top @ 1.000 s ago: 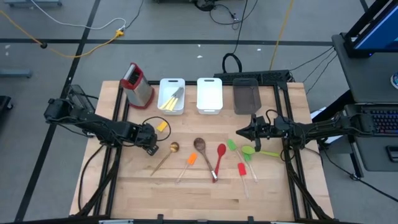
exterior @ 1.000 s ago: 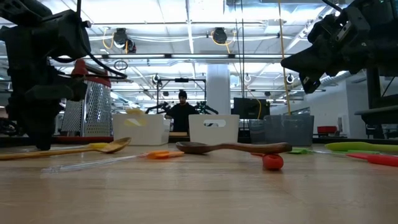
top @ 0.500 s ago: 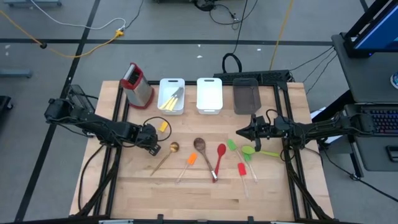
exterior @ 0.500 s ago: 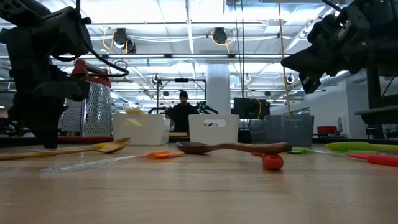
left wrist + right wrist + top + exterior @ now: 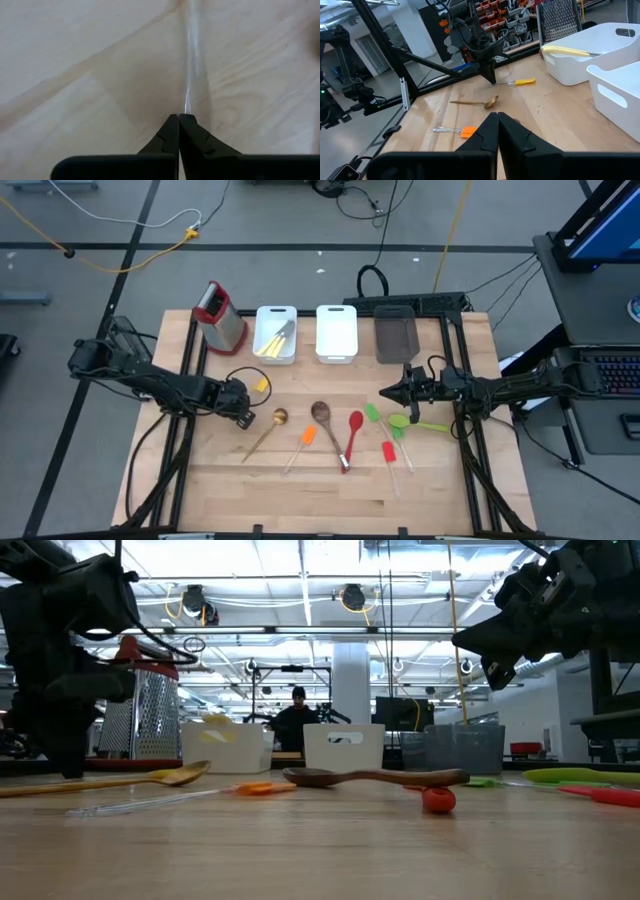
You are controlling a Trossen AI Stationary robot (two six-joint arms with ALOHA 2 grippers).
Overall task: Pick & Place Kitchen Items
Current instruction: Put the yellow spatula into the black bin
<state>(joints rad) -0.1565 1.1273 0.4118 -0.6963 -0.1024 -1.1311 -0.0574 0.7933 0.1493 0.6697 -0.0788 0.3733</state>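
Several utensils lie flat on the table: a gold metal spoon (image 5: 265, 432), a dark wooden spoon (image 5: 322, 416), an orange spatula (image 5: 307, 437), a red spoon (image 5: 353, 430), a red spatula (image 5: 389, 452), a green spatula (image 5: 373, 413) and a lime-green spoon (image 5: 410, 422). A yellow spatula (image 5: 261, 383) lies left of them. My left gripper (image 5: 240, 408) is shut and points down beside that spatula. My right gripper (image 5: 385, 393) is shut and hovers above the green spatula. My left gripper (image 5: 179, 117) comes from above, pointing down, its shut fingertips (image 5: 171, 127) standing at the free end of the yellow spatula's clear handle (image 5: 194, 90), which lies flat on the table. Whether the tips touch the handle I cannot tell.
Along the far edge stand a steel grater with a red handle (image 5: 220, 317), a white bin (image 5: 276, 333) holding a knife and yellow utensils, a second white bin (image 5: 337, 332) and a grey bin (image 5: 395, 335). Bare wood (image 5: 300, 500) lies toward the near edge.
In the low view my left gripper has risen slightly and closed, still pointing down. The utensils have kept their places.
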